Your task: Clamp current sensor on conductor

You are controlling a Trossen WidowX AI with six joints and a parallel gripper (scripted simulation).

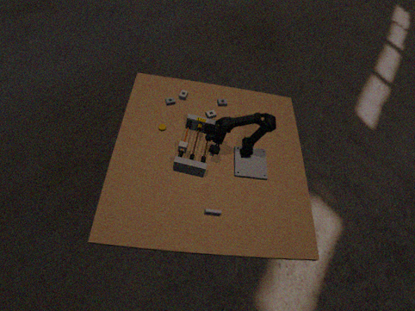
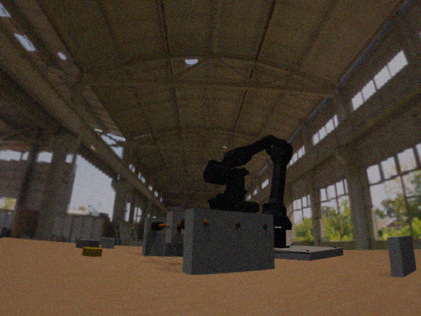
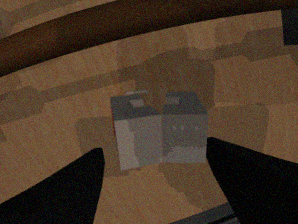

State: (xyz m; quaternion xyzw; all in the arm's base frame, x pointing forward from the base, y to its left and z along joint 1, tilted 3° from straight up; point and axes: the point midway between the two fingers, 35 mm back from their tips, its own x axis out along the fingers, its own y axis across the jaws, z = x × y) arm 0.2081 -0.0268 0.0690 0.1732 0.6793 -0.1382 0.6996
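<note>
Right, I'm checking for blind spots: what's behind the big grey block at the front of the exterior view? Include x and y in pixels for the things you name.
The arm [image 1: 262, 135] [image 2: 280, 175] and part of the hand [image 1: 212, 144] [image 2: 234, 206] [image 3: 155, 145] rise behind it. The far block [image 1: 193, 117] [image 2: 149, 244] shows past its left edge. The hand's fingertips and the open sensor [image 3: 140, 142] are hidden.

Two end blocks [image 1: 189, 166] [image 2: 229, 241], three conductors [image 1: 195, 143], one yellow disc [image 1: 162, 127] [image 2: 92, 251].
</note>
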